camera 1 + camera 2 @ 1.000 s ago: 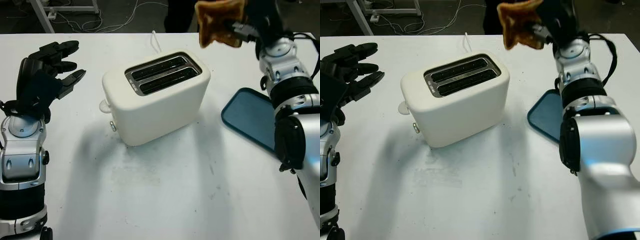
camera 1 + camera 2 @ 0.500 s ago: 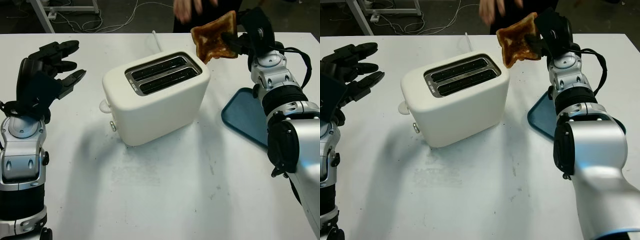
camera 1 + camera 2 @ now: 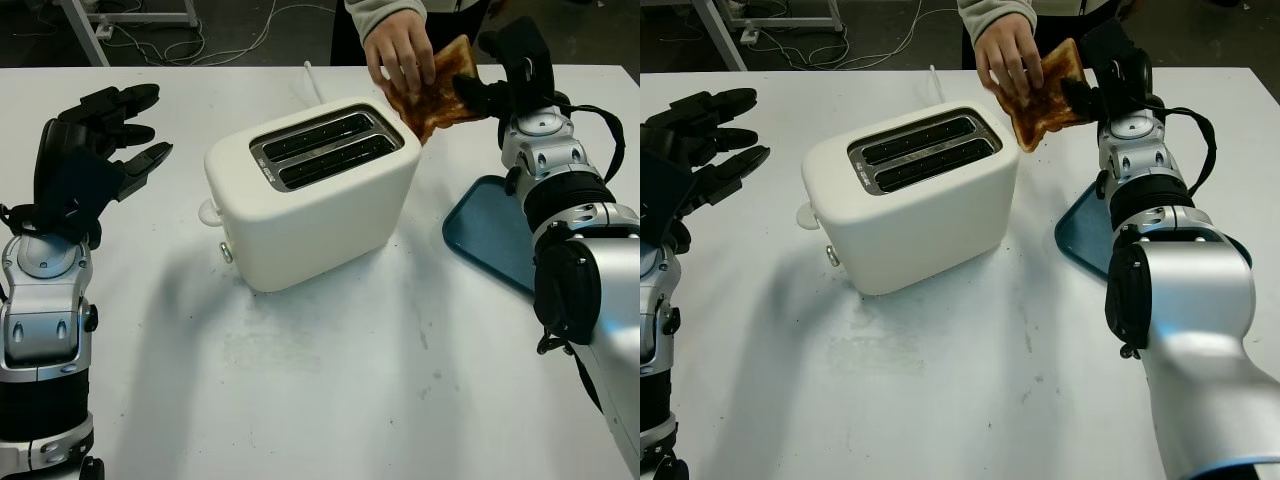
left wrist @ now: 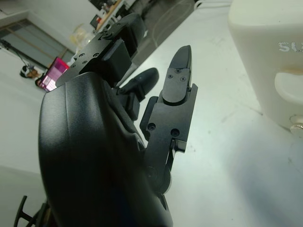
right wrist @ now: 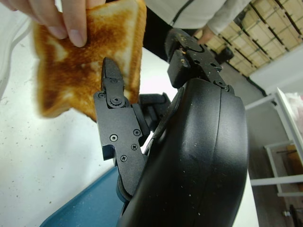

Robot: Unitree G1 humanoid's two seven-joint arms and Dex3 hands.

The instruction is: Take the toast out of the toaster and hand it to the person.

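the browned toast hangs in the air just past the far right corner of the white toaster, let go at one edge by the right hand while a person's hand pinches its other edge from above. both toaster slots sit dark on the white worktop. a blue tray lies on the worktop to the right of the toaster. the left hand hovers open, well left of the toaster, holding nothing.
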